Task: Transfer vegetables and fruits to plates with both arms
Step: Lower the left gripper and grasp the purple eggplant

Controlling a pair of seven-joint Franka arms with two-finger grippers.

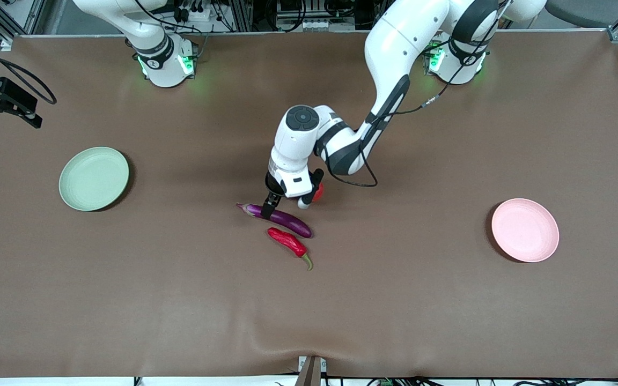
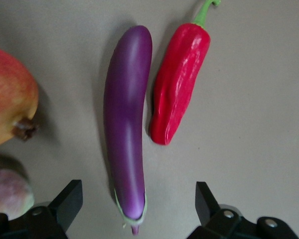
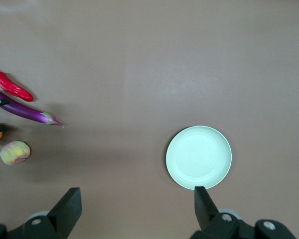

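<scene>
Left hand (image 1: 272, 206) jaws apart, straddling the eggplant (image 2: 125, 124) near its cap — glossy, stiff, slippery, so grip mid-body. Right hand (image 3: 134, 211) waits spread over the green plate (image 3: 199, 157).

The long glossy purple eggplant (image 1: 279, 217) lies flat at the middle of the frame, and the wrinkled red chili pepper (image 1: 287, 242) lies just below it. The pomegranate-like ball (image 2: 10, 97) and the peach (image 2: 7, 191) lie beside them. The pale green plate (image 1: 94, 178) rests at the frame's left edge, the pale pink plate (image 1: 525, 230) at its right.
</scene>
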